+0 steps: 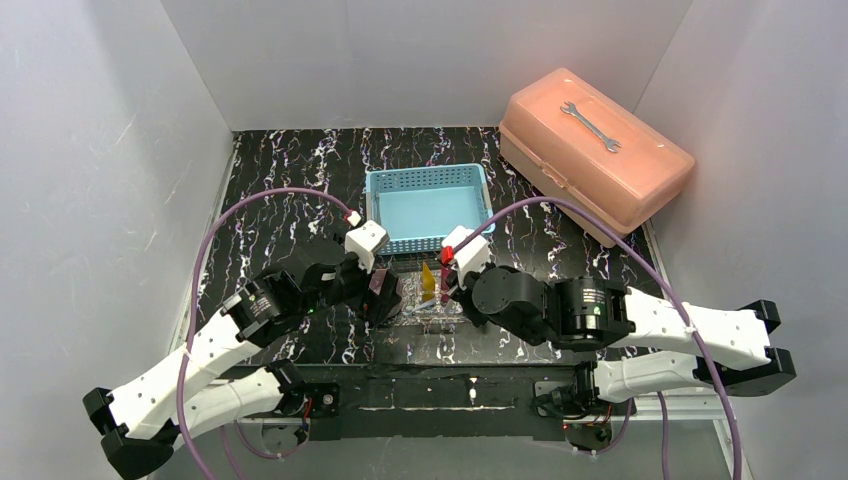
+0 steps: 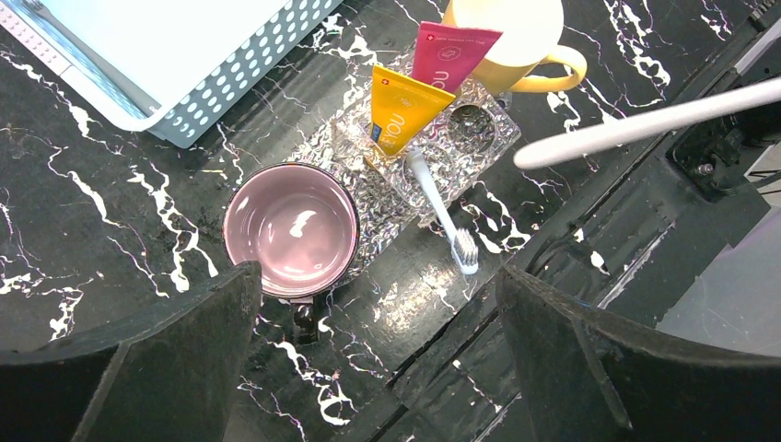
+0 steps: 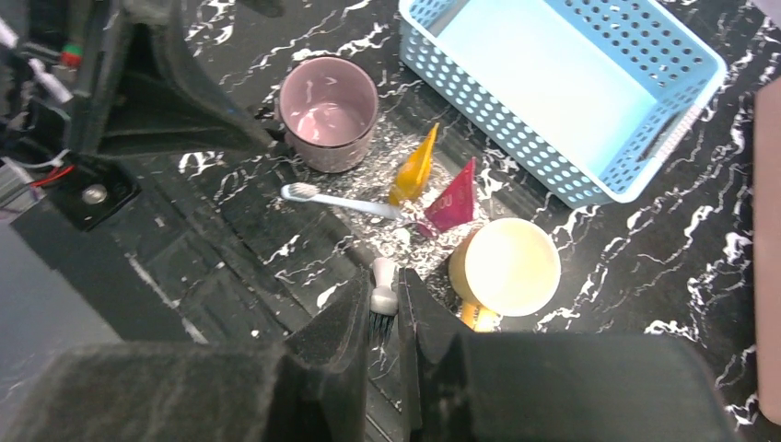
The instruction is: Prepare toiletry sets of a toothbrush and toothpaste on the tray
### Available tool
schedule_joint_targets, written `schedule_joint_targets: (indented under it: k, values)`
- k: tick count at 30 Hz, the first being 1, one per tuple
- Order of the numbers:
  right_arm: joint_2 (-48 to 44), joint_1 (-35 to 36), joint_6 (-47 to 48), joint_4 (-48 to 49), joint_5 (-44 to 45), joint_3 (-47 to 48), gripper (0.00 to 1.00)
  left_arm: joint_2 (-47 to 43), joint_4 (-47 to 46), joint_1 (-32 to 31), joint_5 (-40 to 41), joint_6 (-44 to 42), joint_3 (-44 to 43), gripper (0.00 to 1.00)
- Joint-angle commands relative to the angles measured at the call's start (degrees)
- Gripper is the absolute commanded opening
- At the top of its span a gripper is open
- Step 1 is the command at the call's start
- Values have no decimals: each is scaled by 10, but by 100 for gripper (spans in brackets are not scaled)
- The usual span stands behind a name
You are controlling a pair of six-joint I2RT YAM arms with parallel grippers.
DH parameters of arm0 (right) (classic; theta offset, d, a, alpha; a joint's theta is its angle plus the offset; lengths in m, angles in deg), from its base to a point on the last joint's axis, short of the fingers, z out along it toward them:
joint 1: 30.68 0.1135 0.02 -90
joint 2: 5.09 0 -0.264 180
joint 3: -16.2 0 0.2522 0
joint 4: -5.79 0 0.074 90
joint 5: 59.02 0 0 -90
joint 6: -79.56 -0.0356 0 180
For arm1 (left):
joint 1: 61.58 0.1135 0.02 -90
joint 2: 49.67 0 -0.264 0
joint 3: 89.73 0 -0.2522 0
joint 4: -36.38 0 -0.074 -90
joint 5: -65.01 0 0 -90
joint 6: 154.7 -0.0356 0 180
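The clear glittery tray (image 2: 483,147) lies just in front of the blue basket. A yellow tube (image 2: 401,115) and a pink tube (image 2: 451,57) stand tilted on it. One pale toothbrush (image 2: 442,207) lies with its handle on the tray and its bristle head on the table. My right gripper (image 3: 382,285) is shut on the bristle end of a second toothbrush (image 3: 383,273), whose white handle (image 2: 645,124) hangs above the tray's right side. My left gripper (image 2: 378,285) is open over the table near the purple cup (image 2: 291,230), holding nothing.
A yellow cup (image 3: 505,267) stands at the tray's right end, and the purple cup (image 3: 327,110) at its left. The light-blue mesh basket (image 1: 428,205) sits behind. An orange toolbox (image 1: 595,150) with a wrench on its lid is at the back right. White walls enclose the table.
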State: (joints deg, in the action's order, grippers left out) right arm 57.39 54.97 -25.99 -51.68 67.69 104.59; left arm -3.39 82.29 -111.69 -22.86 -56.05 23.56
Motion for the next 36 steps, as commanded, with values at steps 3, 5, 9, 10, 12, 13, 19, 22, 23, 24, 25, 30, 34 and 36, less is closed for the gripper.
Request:
schedule_joint_targets:
  k: [3, 5, 9, 10, 12, 13, 19, 22, 23, 24, 25, 30, 34, 36]
  values:
    - [-5, 5, 13, 59, 80, -32, 1, -8, -6, -2, 9, 0, 4, 98]
    - [-9, 5, 15, 73, 81, -44, 1, -8, -7, -2, 8, 1, 4, 98]
    - [-14, 5, 17, 97, 80, -66, 1, -7, -8, -2, 8, 1, 5, 98]
    - [-15, 5, 17, 102, 82, -70, 1, -7, -8, -2, 8, 1, 5, 98]
    - [-17, 5, 18, 111, 81, -79, 1, -8, -8, -2, 9, 1, 5, 98]
    - [-18, 5, 18, 115, 83, -82, 1, -8, -8, -2, 9, 1, 5, 98]
    - [-31, 5, 20, 150, 95, -121, 1, -7, -9, -2, 9, 2, 5, 98]
    - [-46, 5, 21, 180, 97, -151, 1, -6, -10, -2, 9, 3, 5, 98]
    - [-49, 5, 21, 186, 100, -157, 1, -5, -10, -2, 9, 3, 6, 98]
    - [-52, 5, 20, 193, 102, -163, 1, -6, -10, -2, 9, 3, 6, 98]
    - [-56, 5, 19, 199, 103, -170, 1, -5, -10, -2, 10, 4, 6, 98]
    - [-72, 5, 11, 245, 104, -214, 1, -4, -12, -2, 10, 4, 6, 98]
    - [-86, 5, 5, 278, 113, -246, 1, -2, -12, -2, 11, 4, 6, 98]
    - [-92, 4, 1, 289, 121, -258, 1, -2, -12, -2, 12, 4, 6, 98]
